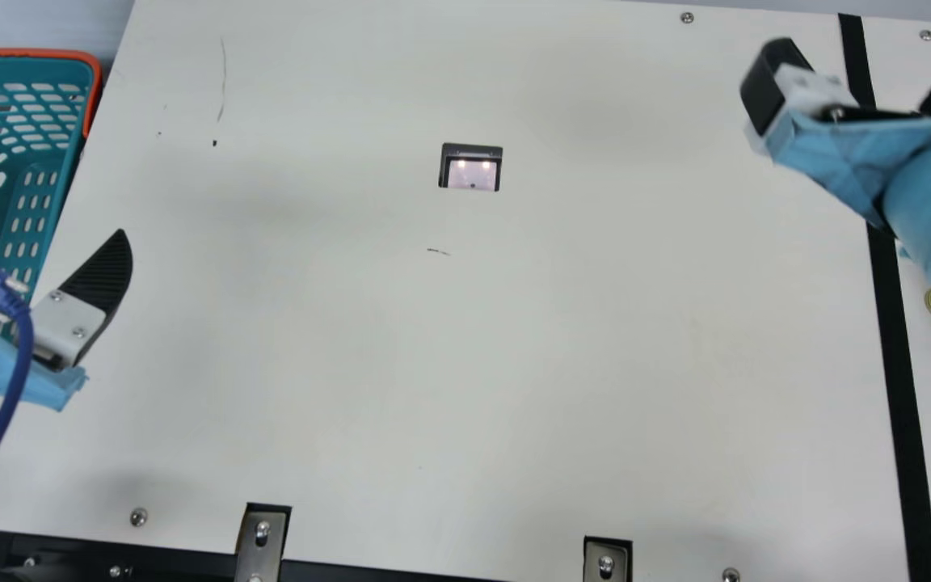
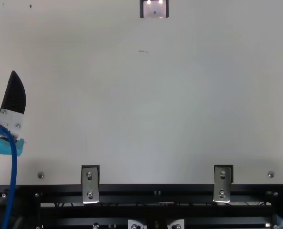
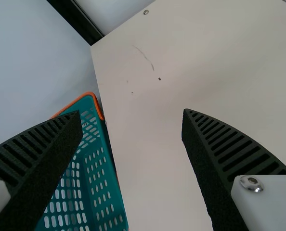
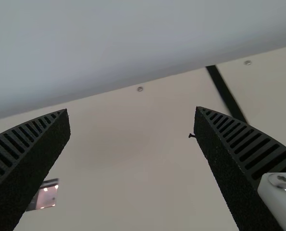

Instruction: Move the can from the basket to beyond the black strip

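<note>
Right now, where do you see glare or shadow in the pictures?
Main view: two bright glare spots on the small window in the table, soft shadows on the table; top view: two glare spots on that window; right wrist view: small glints there too.

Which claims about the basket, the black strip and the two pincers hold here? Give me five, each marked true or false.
1. The basket is teal with an orange rim. True.
2. The left pincer is closed. False: its fingers stand well apart.
3. The black strip runs right beside the basket. False: it is on the right side of the table, the basket on the left.
4. The right pincer is open and holds nothing. True.
5. The cable near the left pincer is red. False: it is blue.
</note>
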